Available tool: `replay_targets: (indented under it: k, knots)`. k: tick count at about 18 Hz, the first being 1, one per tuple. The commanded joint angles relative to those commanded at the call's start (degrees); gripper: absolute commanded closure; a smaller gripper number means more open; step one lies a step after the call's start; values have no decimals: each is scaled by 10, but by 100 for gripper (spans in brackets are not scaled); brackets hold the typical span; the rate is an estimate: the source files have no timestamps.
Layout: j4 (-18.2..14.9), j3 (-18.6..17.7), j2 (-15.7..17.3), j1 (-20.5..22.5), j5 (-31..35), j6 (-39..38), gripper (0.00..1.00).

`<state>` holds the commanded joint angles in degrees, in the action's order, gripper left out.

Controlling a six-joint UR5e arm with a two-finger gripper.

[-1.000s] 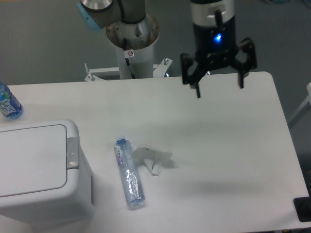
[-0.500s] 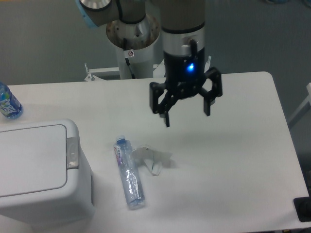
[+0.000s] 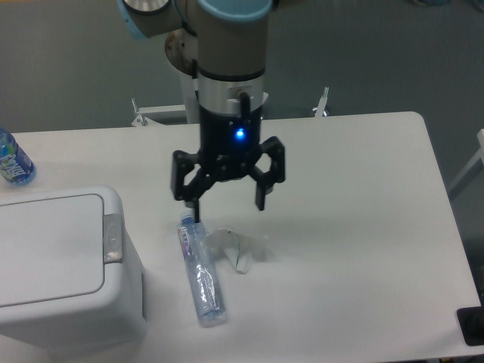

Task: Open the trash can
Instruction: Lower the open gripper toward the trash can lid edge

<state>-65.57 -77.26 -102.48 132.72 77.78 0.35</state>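
Note:
The trash can (image 3: pixel 60 265) is a big white boxy bin at the lower left, its flat lid down and a small grey latch (image 3: pixel 112 237) at the lid's right edge. My gripper (image 3: pixel 228 203) hangs open over the table, to the right of the bin and a little farther back, with nothing between its fingers. Its left fingertip (image 3: pixel 198 210) is just above the cap end of a lying bottle.
An empty clear plastic bottle (image 3: pixel 201 271) lies on the white table (image 3: pixel 363 227) beside the bin, with a crumpled clear wrapper (image 3: pixel 236 247) next to it. A blue-labelled bottle (image 3: pixel 13 160) stands at the far left edge. The arm's base (image 3: pixel 206 60) is behind the table.
The gripper has travelled from the table's back right toward the left and forward, lower down. It stayed open. The bin, bottles and wrapper have not moved.

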Motion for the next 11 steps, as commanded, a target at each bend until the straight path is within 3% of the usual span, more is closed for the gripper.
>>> replay_targets:
  k: [11]
  knots:
    - [12,-4,-21,-39,-2,-1,0]
